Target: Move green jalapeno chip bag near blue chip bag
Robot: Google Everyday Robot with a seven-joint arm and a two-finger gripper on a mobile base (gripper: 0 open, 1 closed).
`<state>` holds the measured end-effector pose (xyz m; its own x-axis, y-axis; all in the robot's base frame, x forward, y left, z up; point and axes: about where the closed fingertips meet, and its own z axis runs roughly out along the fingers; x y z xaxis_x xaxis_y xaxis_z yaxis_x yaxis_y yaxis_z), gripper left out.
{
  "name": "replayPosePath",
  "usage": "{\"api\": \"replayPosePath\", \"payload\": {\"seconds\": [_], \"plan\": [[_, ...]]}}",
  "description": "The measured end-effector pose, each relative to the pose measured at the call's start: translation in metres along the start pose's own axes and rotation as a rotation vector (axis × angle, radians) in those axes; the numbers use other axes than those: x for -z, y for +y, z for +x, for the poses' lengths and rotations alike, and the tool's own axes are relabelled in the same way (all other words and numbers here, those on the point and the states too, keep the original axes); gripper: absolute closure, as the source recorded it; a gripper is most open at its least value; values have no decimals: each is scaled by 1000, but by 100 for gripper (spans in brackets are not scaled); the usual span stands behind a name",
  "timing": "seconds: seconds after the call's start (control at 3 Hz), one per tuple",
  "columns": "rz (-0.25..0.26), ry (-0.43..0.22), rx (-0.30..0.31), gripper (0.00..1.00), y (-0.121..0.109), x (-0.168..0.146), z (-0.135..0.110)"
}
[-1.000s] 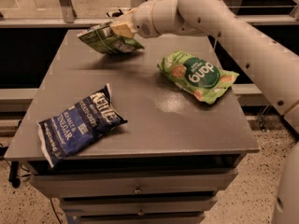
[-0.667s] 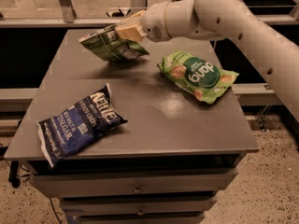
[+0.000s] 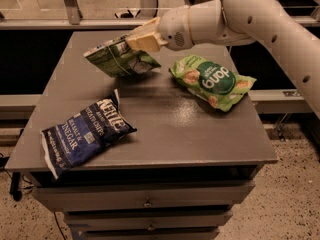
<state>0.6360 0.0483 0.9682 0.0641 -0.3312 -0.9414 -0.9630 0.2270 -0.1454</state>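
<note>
The small olive-green jalapeno chip bag [image 3: 119,58] hangs in the air above the back middle of the grey table [image 3: 165,129]. My gripper [image 3: 136,40] is starting to open at the bag's upper right edge and holds it clear of the tabletop. The dark navy-blue Kettle chip bag [image 3: 84,134] lies flat at the table's front left, below and to the left of the held bag, with a gap of bare tabletop between them. My white arm reaches in from the upper right.
A larger bright green "dang" bag [image 3: 212,80] lies on the right half of the table, just right of the gripper. The table has drawers under its front edge. A metal rail runs behind the table.
The gripper has carried the olive-green bag a little forward and to the right, toward the table's middle. The blue bag and the "dang" bag have not moved.
</note>
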Motion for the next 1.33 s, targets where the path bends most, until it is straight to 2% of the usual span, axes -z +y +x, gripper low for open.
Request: {"api": "replayPosePath", "payload": {"seconds": [1.0, 1.33], "plan": [[-67, 7, -23, 13, 19, 3, 5], [-78, 5, -24, 0, 21, 0, 5]]}}
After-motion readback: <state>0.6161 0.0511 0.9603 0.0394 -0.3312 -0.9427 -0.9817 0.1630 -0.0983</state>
